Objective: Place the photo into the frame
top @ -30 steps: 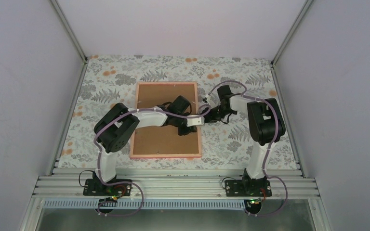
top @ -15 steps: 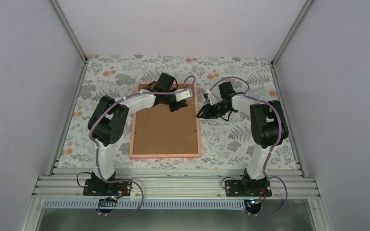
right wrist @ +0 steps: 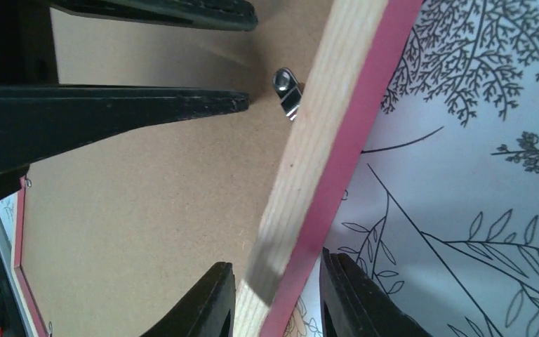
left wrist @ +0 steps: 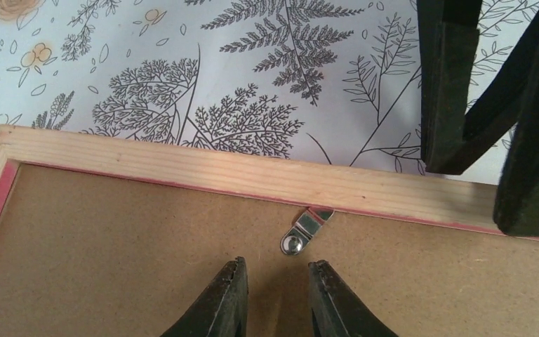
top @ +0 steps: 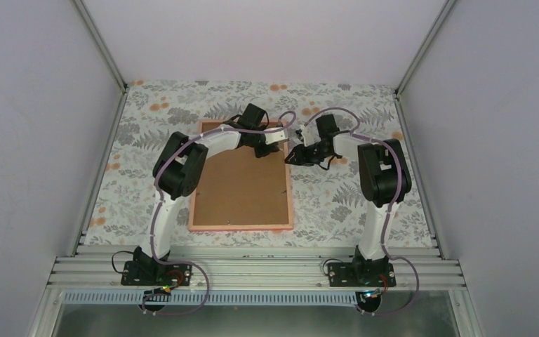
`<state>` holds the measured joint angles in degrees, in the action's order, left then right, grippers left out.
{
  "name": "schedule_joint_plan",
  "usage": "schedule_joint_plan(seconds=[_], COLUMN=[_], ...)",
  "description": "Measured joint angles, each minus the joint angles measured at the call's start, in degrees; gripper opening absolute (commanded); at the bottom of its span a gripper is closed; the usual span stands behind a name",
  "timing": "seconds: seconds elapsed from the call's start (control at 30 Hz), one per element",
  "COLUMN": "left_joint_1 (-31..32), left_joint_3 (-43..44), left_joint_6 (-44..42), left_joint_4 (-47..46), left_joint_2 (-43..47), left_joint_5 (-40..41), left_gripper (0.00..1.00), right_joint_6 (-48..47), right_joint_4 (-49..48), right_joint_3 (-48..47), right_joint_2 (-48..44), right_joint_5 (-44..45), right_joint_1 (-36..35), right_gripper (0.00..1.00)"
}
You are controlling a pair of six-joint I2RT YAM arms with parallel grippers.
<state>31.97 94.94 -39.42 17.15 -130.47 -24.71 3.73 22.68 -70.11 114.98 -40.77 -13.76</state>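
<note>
The pink frame (top: 241, 227) lies face down on the table with the brown backing board (top: 238, 189) in it. The photo is not in view. My left gripper (top: 275, 137) is open and empty, low over the board at the frame's far right corner. In the left wrist view it (left wrist: 277, 270) points at a metal turn clip (left wrist: 303, 233) under the wooden rail (left wrist: 182, 168). My right gripper (top: 291, 156) is open beside that corner. In the right wrist view it (right wrist: 277, 260) straddles the frame's right rail (right wrist: 323, 119) with small gaps on both sides, near the clip (right wrist: 288, 91).
The table has a fern and flower patterned cover (top: 351, 196). Grey walls stand on the left, right and far sides. My right gripper's fingers (left wrist: 449, 84) show in the left wrist view, and the left fingers (right wrist: 147, 112) in the right wrist view. The two grippers are close together.
My left arm has swung from the board's middle to its far right corner. My right gripper has moved further along the right rail towards that corner.
</note>
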Motion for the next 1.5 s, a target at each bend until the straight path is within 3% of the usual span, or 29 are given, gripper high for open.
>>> schedule_joint_plan(seconds=[0.33,0.67,0.83,0.93,1.03,1.2,1.37,1.5], left_joint_1=[1.33,1.92,1.77,1.42,1.11,1.51,6.56,13.27], left_joint_3=[2.21,12.74,16.92,17.27,11.87,-4.13,-20.13,-28.85], left_joint_6=[-1.75,0.00,0.31,0.74,0.70,0.17,-0.15,0.76], left_joint_4=[0.11,3.58,6.23,7.28,6.84,7.45,7.32,7.48], left_joint_2=[-1.42,-7.41,-9.01,-8.46,-4.04,11.96,30.47,38.01], left_joint_5=[2.47,4.33,5.27,6.14,6.23,5.84,5.64,5.64], left_gripper=[0.18,0.17,0.27,0.33,0.40,0.47,0.47,0.46], right_joint_6=[1.09,2.23,2.86,3.39,3.69,3.15,2.12,1.44], right_joint_4=[-1.03,-3.34,-3.61,-3.45,-3.19,-2.93,-2.95,-1.97], right_joint_3=[0.42,0.68,0.68,0.68,0.70,2.19,6.91,11.23], right_joint_2=[0.81,0.81,0.81,0.46,-0.74,-7.61,-17.49,-23.47], right_joint_5=[-0.11,1.05,0.79,0.31,-0.28,-0.94,-1.70,-2.71], right_joint_1=[0.00,1.05,1.46,1.88,2.73,6.12,9.05,10.23], right_gripper=[0.28,0.27,0.35,0.45,0.57,0.73,0.81,0.81])
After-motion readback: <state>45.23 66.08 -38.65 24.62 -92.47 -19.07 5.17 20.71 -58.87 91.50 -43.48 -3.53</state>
